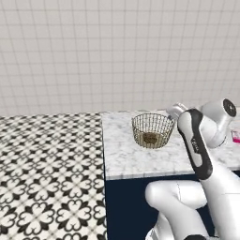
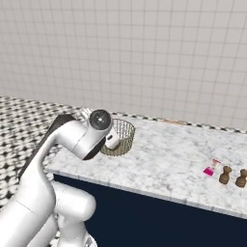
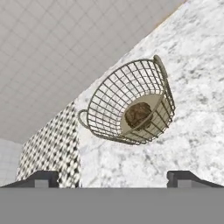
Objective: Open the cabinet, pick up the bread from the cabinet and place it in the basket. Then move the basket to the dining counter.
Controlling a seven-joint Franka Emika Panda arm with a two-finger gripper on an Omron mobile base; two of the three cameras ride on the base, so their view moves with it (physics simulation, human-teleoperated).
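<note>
One big wall of pale square tiles (image 1: 117,51) stands behind everything. Under it on the left is a floor (image 1: 47,173) with a black and white flower pattern. Next to the floor is the bench (image 1: 136,157), a white-grey marble slab with a plain dark blue front and no handles. This is the dining counter.

The white robot arm (image 1: 199,145) bends up over the near side of the bench. Its gripper (image 3: 113,178) hangs a little way above the marble, near the basket. The two dark finger tips (image 3: 43,178) sit far apart at the bottom of the hand view, so the gripper is wide open and has hold of nothing.

The basket (image 1: 152,130) stands upright on the bench, near the left end and toward the back edge. It is round, made of tan-gold wire, with its wide mouth facing up and its narrow base on the marble. It has no long side, since it is round.

The bread (image 3: 138,114) lies inside the basket, on the bottom. It is a small lumpy brown loaf, also round, so it points no special way.

Far off on the right of the bench are a small pink and white packet (image 2: 212,168) and two tiny brown things (image 2: 233,177), well apart from the basket.
</note>
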